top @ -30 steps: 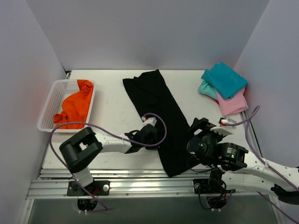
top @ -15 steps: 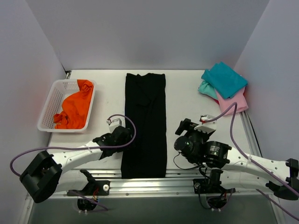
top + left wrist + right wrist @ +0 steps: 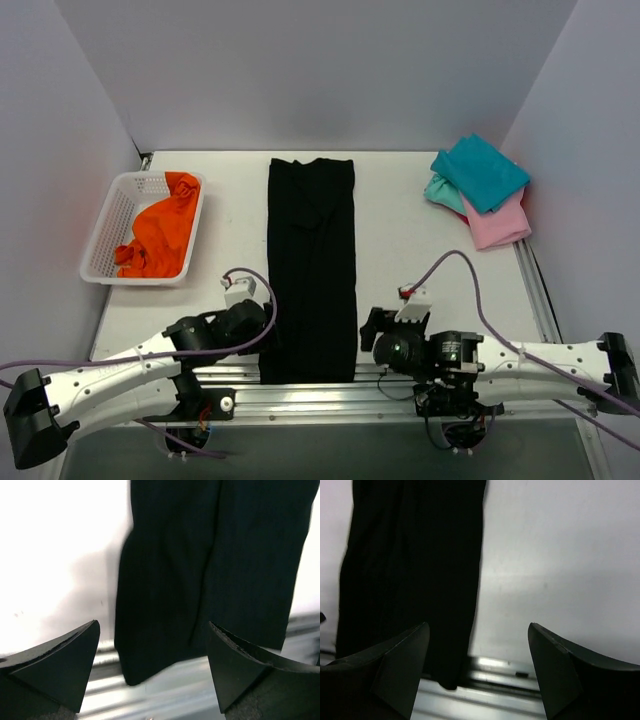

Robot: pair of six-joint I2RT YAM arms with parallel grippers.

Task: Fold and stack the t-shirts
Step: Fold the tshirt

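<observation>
One black t-shirt [image 3: 311,265], one orange t-shirt [image 3: 165,225], left end effector [image 3: 152,624] and right end effector [image 3: 478,625] apart

Lies low along the near edge on both sides. On the left, stretches the left arm [image 3: 120,365] in from 8 o'clock toward 6, elbow far out, ending in the left gripper [image 3: 262,328] with its dark fingers [image 3: 55,665] spread wide apart. On the right, mirrors this: brings the right arm [image 3: 530,358] in from 4 o'clock, with the right gripper [image 3: 368,328] equally wide.
</observation>
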